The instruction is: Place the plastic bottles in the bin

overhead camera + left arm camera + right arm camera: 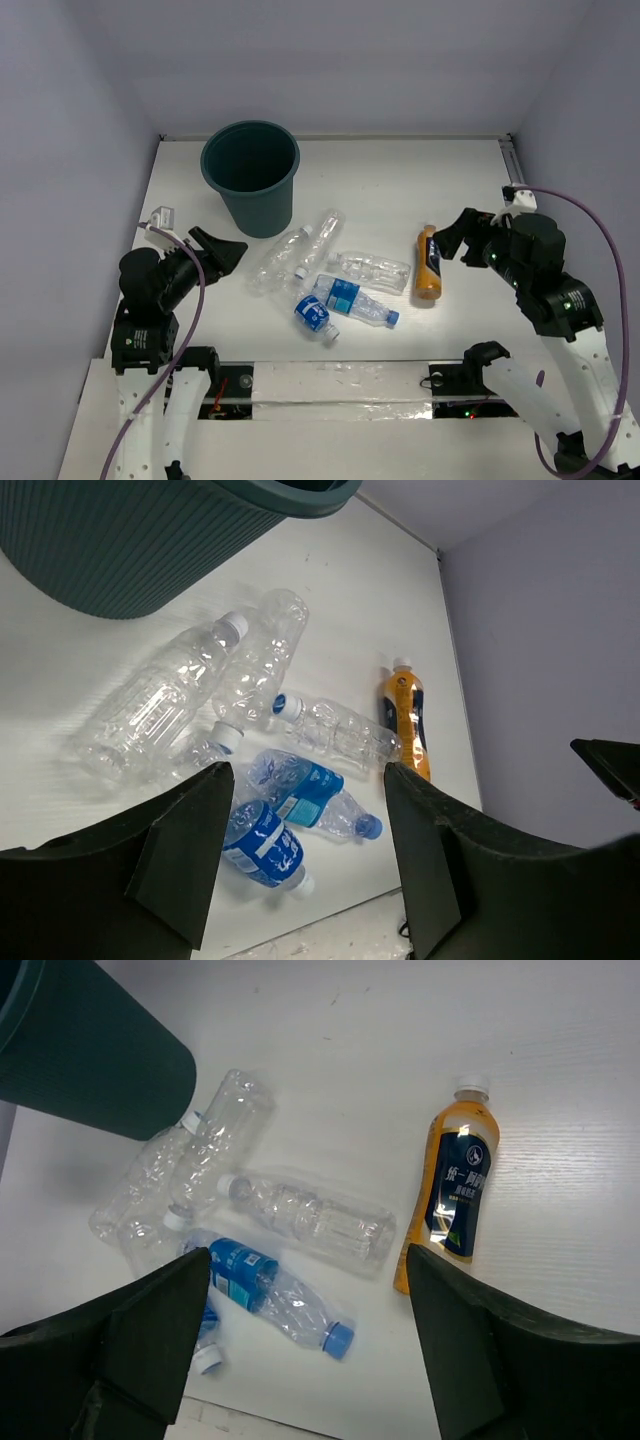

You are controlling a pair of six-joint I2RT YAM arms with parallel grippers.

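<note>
The dark teal bin (pixel 250 175) stands upright at the back left. Three clear plastic bottles (pixel 322 238) (pixel 278 260) (pixel 370 268) lie in a loose heap in front of it. Two blue-labelled bottles (pixel 350 300) (pixel 313 315) lie nearer the front edge. An orange bottle (pixel 428 262) with a dark label lies apart on the right. My left gripper (pixel 222 250) hovers open left of the heap, holding nothing. My right gripper (pixel 462 238) is open and empty just right of the orange bottle (pixel 458 1190). The blue-labelled bottles (pixel 300 790) (pixel 262 845) show between the left fingers.
The white table (pixel 400 180) is walled in by pale panels at the back and both sides. A taped strip (pixel 340 385) runs along the near edge between the arm bases. A purple cable (pixel 600 240) loops off the right arm.
</note>
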